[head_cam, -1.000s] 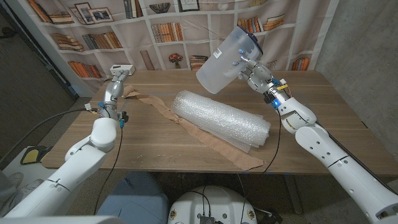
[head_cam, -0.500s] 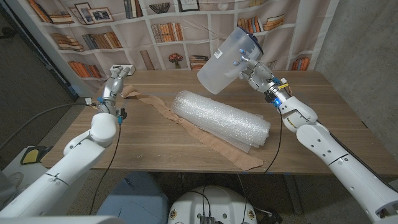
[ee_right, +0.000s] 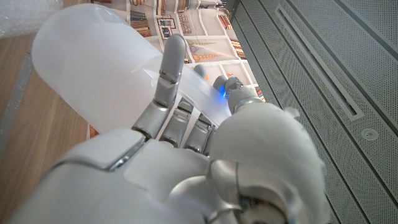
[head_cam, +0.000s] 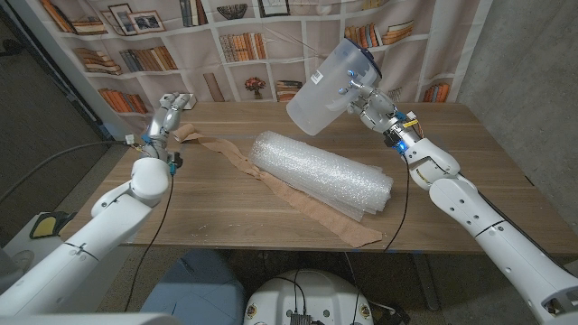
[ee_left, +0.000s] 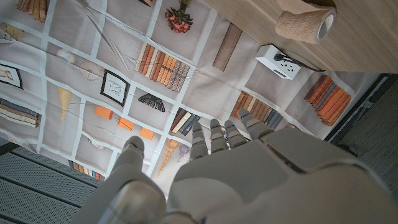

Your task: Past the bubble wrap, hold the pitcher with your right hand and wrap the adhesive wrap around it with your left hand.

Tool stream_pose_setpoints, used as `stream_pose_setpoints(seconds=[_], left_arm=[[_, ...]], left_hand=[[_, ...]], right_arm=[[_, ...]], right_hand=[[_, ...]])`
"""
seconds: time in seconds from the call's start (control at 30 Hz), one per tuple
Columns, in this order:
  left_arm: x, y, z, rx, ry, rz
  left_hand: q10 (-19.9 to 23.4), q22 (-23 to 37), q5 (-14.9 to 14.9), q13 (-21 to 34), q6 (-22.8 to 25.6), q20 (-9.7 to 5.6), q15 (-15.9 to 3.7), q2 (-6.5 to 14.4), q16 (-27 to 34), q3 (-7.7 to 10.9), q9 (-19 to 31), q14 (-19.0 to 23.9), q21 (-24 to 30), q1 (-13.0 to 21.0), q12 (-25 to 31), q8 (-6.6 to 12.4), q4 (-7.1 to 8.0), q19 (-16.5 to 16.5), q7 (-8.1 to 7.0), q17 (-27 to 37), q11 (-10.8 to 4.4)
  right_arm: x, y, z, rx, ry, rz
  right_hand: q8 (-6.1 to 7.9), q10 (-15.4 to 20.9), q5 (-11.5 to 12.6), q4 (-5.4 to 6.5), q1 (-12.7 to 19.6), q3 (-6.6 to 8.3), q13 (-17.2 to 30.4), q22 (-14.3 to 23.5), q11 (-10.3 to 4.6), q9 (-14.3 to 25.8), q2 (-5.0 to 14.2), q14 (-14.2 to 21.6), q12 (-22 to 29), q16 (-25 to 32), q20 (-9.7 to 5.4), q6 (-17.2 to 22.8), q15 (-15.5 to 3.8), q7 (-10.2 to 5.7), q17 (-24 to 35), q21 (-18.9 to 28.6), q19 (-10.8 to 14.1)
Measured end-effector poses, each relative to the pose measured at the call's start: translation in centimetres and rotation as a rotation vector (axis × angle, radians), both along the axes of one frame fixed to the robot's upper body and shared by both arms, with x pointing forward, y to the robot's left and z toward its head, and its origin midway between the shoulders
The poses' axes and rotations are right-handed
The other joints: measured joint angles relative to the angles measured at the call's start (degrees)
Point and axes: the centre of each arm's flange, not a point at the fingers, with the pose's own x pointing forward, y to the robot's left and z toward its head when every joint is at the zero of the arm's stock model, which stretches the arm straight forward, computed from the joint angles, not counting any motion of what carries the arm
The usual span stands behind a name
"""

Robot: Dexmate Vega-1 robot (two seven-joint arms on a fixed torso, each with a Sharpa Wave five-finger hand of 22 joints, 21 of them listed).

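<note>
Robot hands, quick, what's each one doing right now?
Left robot hand: open, holding nothing, near the adhesive wrap.
Right robot hand: holding the pitcher up off the table.

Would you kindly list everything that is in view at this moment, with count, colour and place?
Pitcher: one, translucent white, held tilted in the air over the table's far right part.
Bubble wrap: one roll, clear, lying across the middle of the table.
Adhesive wrap: one tan strip, trailing from the far left alongside the bubble wrap to the near edge; its roll lies on the table.
Table: one, brown wood.
Power strip: one, white, beyond the table's edge.
Bookshelf backdrop: one, printed, behind the table.
Right hand: grips the pitcher.
Left hand: raised above the table's far left, holding nothing.
</note>
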Motion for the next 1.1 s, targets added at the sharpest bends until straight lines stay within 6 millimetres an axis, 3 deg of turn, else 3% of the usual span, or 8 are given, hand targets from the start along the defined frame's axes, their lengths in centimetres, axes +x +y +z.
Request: stream_pose_setpoints(seconds=[0.37, 1.1], left_arm=[[0.2, 1.0, 0.9, 0.049, 0.019, 0.058], [0.3, 3.4, 1.0, 0.032, 0.036, 0.106]], left_hand=[[0.2, 0.0, 0.0, 0.0, 0.0, 0.0, -0.3, 0.8, 0.0, 0.39, 0.0, 0.3, 0.0, 0.8, 0.0, 0.0, -0.07, 0.0, 0.0, 0.0, 0.21], [0.5, 0.0, 0.0, 0.0, 0.3, 0.0, -0.1, 1.1, 0.0, 0.87, 0.0, 0.5, 0.0, 1.1, 0.0, 0.0, -0.07, 0.6, 0.31, 0.0, 0.52]], right_arm=[[0.1, 0.3, 0.0, -0.003, 0.001, -0.008], [-0.4, 1.0, 0.4, -0.004, -0.003, -0.028]], right_hand=[[0.0, 0.0, 0.0, 0.0, -0.1, 0.0, 0.0, 0.0, 0.0, 0.0, 0.12, 0.1, 0.0, 0.0, 0.0, 0.2, -0.11, 0.21, 0.5, 0.2, 0.0], [-0.39, 0.0, 0.0, 0.0, -0.1, 0.0, 0.5, 0.0, 0.03, 0.5, 0.12, 0.3, -0.2, 0.0, 0.0, 0.4, -0.03, -0.01, 1.4, 0.8, 0.0]])
